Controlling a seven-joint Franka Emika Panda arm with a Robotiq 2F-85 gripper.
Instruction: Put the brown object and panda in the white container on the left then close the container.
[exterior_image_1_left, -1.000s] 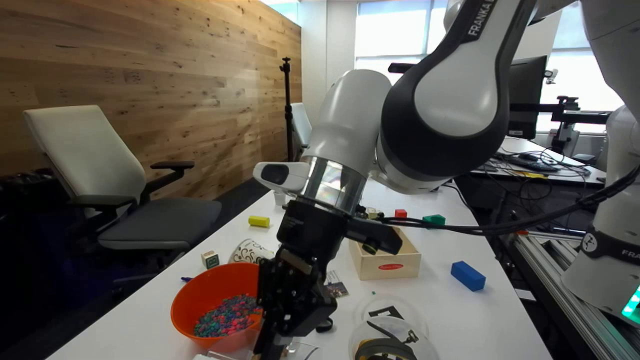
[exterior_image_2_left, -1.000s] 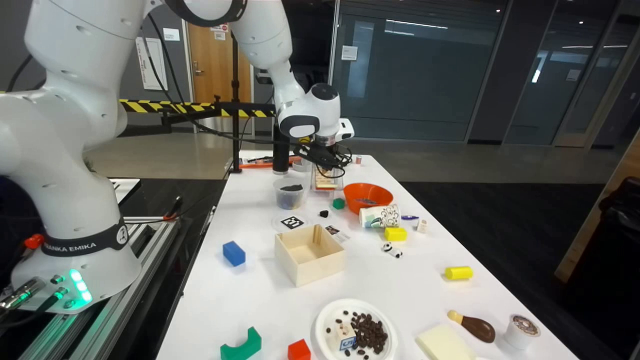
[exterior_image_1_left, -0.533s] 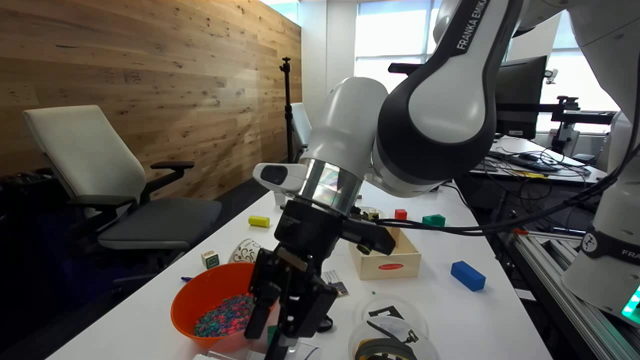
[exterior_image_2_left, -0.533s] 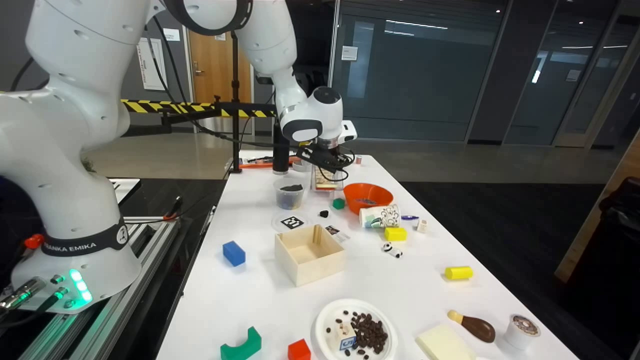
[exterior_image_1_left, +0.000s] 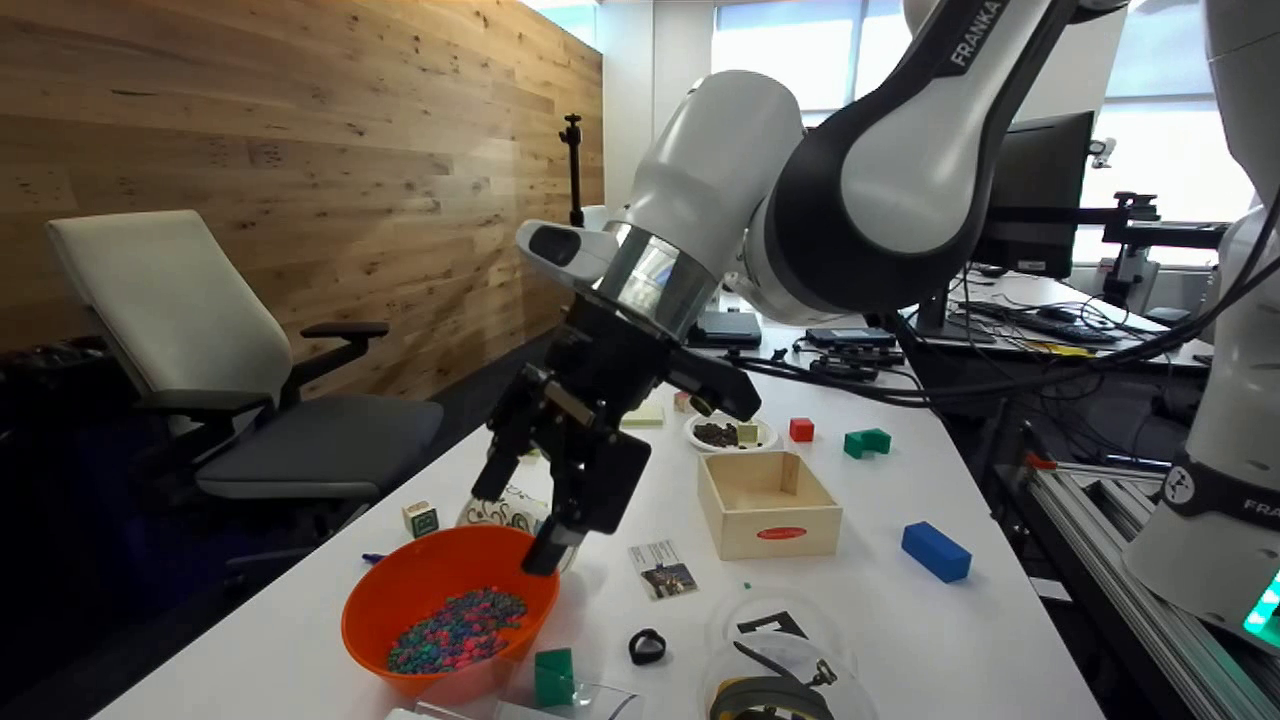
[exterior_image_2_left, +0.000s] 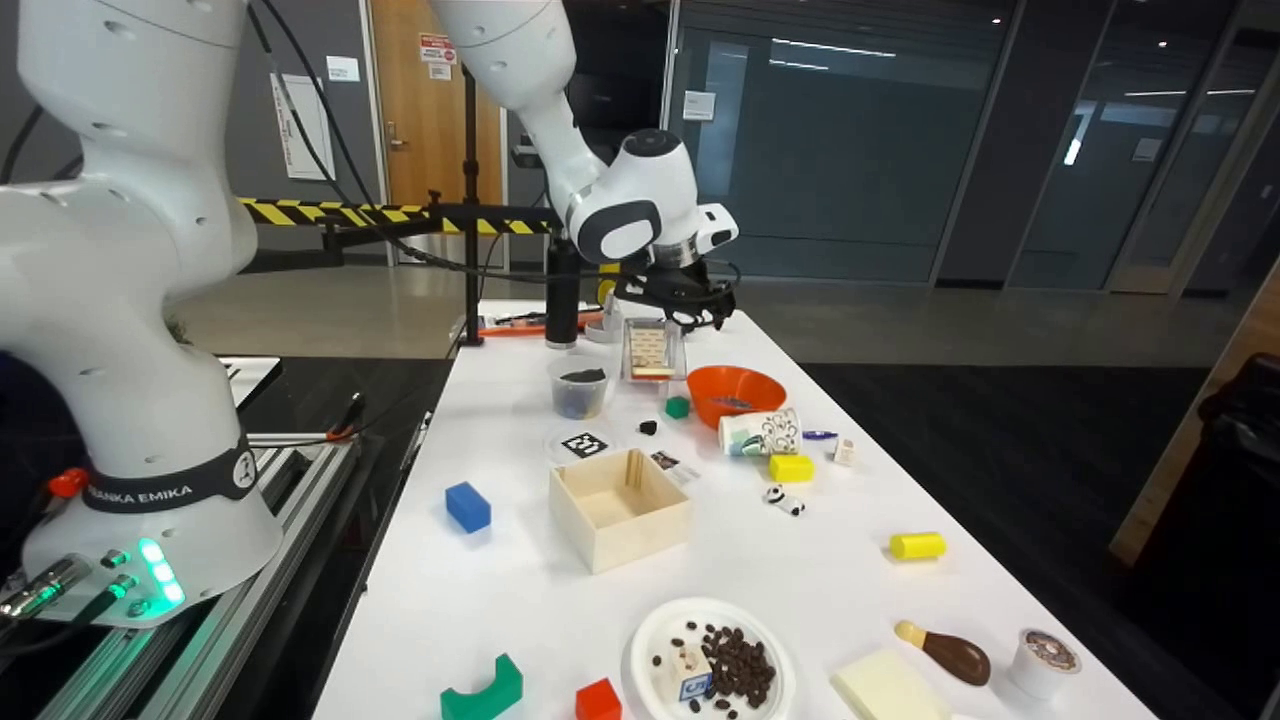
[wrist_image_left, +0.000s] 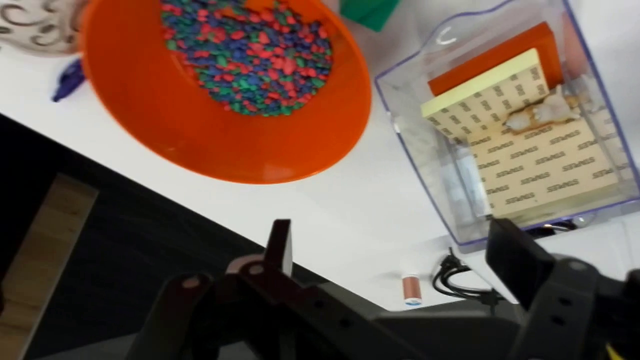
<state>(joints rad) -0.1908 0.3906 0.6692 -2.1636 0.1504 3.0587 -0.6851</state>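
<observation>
My gripper (wrist_image_left: 391, 223) hangs with its fingers wide apart and nothing between them. In an exterior view the gripper (exterior_image_1_left: 515, 532) is over the right side of the orange bowl. The clear-walled container (wrist_image_left: 445, 200), which seems to be the task's container, stands uncovered at the right of the wrist view. On the printed pad inside lies a small brown-and-white figure (wrist_image_left: 542, 115), apparently the brown object. The panda (exterior_image_2_left: 785, 500) lies on the table in an exterior view, well away from the gripper. Whether the white piece (wrist_image_left: 595, 245) beside the container is its lid I cannot tell.
Beside the container sits an orange bowl (wrist_image_left: 160, 115) of coloured pebbles. A tipped patterned cup (exterior_image_2_left: 760, 433) and a yellow block (exterior_image_2_left: 791, 468) lie near the panda. A wooden box (exterior_image_1_left: 780, 537) and a clear tub (exterior_image_2_left: 580, 400) stand nearby. Black cable (wrist_image_left: 457, 280) lies past the container.
From low at the container, my gripper has spread its jaws and risen. The green block beside the bowl has come into clear sight. The panda has stayed put.
</observation>
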